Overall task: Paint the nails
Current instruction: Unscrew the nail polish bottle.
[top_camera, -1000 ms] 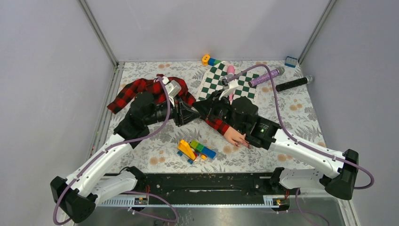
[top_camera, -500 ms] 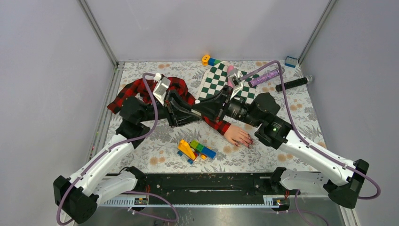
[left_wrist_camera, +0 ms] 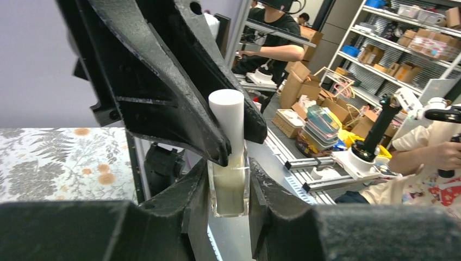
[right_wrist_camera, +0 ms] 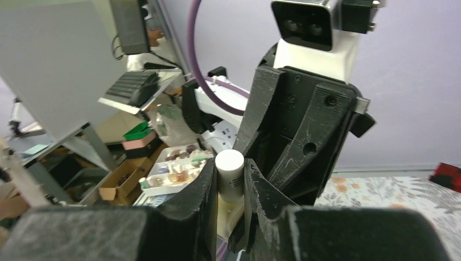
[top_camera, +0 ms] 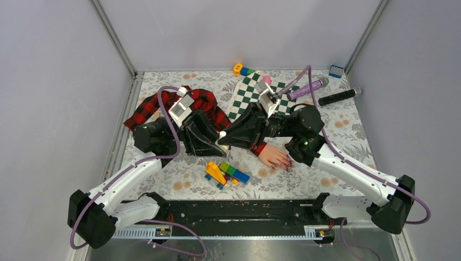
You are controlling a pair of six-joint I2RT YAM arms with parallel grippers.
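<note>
Left gripper (top_camera: pixel 216 142): jaws clamped narrow on the body of a small pale bottle (left_wrist_camera: pixel 229 190), which stands upright between them, its neck above the fingertips.
Right gripper (right_wrist_camera: pixel 231 187): jaws drawn narrow on the bottle's white cap (right_wrist_camera: pixel 229 166), meeting the left jaws tip to tip from the opposite side.
Step in hand (judged): opening the bottle, one arm bracing, the other turning or pulling the cap.
The nails (top_camera: pixel 284 162): on the mannequin hand (top_camera: pixel 273 156) lying flat on the table (top_camera: pixel 337 136), on the near side of the right jaws and under that arm's wrist, well apart from the point where the jaws meet.
Plaid sleeve (top_camera: pixel 251 144): runs beneath the right gripper's body.
Toy bricks (top_camera: pixel 225 173): on the near side of the joined jaws, below them.
Risk 1: bottle turns with the cap. Cause: smooth glass held only by two pads.
Risk 2: cap slips from the right jaws. Cause: a short, round grip surface.
Risk 3: polish spills on sleeve or table. Cause: a jerk as the cap frees tilts the bottle.
Risk 4: the jaws collide. Cause: fingertips already crowded together.
</note>
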